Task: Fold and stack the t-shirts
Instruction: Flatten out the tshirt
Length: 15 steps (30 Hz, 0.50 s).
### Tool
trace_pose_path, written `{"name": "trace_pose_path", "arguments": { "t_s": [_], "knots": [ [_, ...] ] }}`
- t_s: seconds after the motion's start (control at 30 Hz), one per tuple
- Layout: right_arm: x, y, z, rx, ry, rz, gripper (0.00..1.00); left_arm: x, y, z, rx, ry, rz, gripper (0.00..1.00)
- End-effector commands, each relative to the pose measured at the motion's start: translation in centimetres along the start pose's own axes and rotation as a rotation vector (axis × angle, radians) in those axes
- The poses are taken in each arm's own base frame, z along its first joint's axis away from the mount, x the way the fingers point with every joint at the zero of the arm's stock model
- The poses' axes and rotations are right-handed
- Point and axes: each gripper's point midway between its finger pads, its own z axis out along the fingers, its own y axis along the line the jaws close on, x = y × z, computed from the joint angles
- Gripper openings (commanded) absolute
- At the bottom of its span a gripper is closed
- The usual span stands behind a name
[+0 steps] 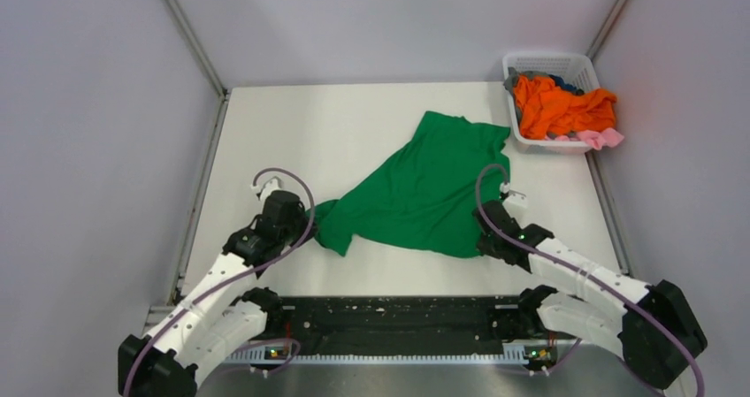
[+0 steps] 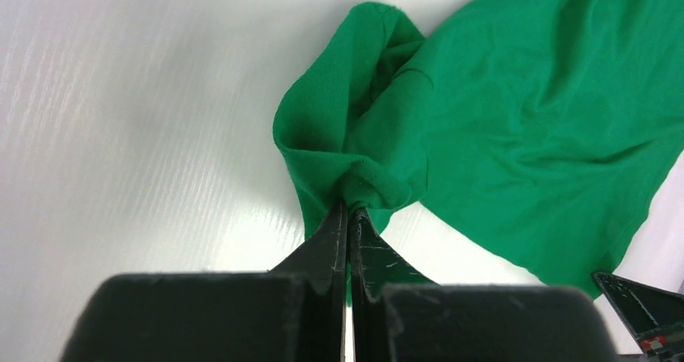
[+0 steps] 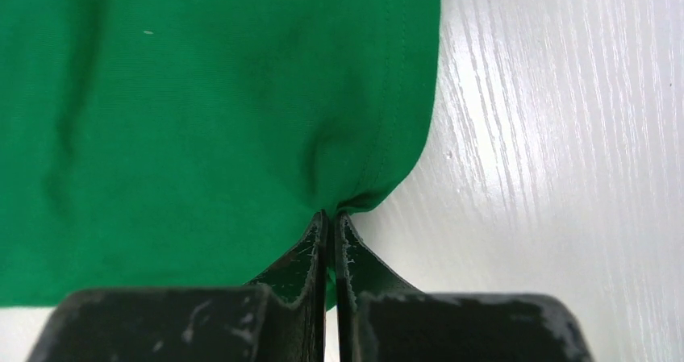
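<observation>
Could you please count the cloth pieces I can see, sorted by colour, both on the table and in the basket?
green t-shirt: 1, on the table
orange cloth: 1, in the basket
pink cloth: 1, over the basket's edge
blue cloth: 1, in the basket
grey cloth: 1, in the basket
Total: 5 visible; anything buried underneath cannot be counted.
</observation>
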Motion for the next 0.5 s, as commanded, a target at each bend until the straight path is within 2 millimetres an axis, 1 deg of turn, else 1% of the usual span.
{"name": "trace_pose_path", "arguments": {
  "t_s": [0.0,0.07,0.13,0.2,0.27,0.3,0.33,0.37,0.4,0.47],
  "knots": [
    [-3.9,2.5,-3.3,-0.139,-0.122,0.005,0.0,-4.5,-4.1,-2.5,0.13,-0.149,0.009,0.0],
    [-7.6,3.6,-6.1,-0.184,-0.225,0.018,0.0,-6.8,-6.1,-4.5,0.183,-0.219,0.019,0.0],
    [-11.6,4.3,-9.5,-0.218,-0.34,0.034,0.0,-9.5,-8.2,-7.3,0.245,-0.301,0.029,0.0],
    [-15.5,4.7,-13.4,-0.251,-0.456,0.081,0.0,-12.0,-10.2,-10.4,0.309,-0.384,0.025,0.0],
    [-19.1,4.6,-17.7,-0.291,-0.57,0.117,0.0,-14.3,-11.9,-13.8,0.374,-0.461,0.021,0.0],
    [-21.0,4.6,-20.5,-0.328,-0.634,0.146,0.0,-15.5,-12.7,-15.9,0.411,-0.507,0.019,0.0],
    [-22.6,4.4,-23.0,-0.357,-0.691,0.165,0.0,-16.9,-13.6,-18.5,0.454,-0.564,0.016,0.0],
    [-23.9,4.1,-25.3,-0.387,-0.741,0.179,0.0,-17.6,-14.0,-20.0,0.482,-0.594,0.022,0.0],
    [-25.1,3.8,-27.8,-0.424,-0.791,0.189,0.0,-18.8,-14.8,-23.1,0.535,-0.646,0.021,0.0],
    [-26.9,3.6,-32.7,-0.521,-0.867,0.193,0.0,-20.2,-16.0,-28.0,0.63,-0.722,0.038,0.0]
  ]
}}
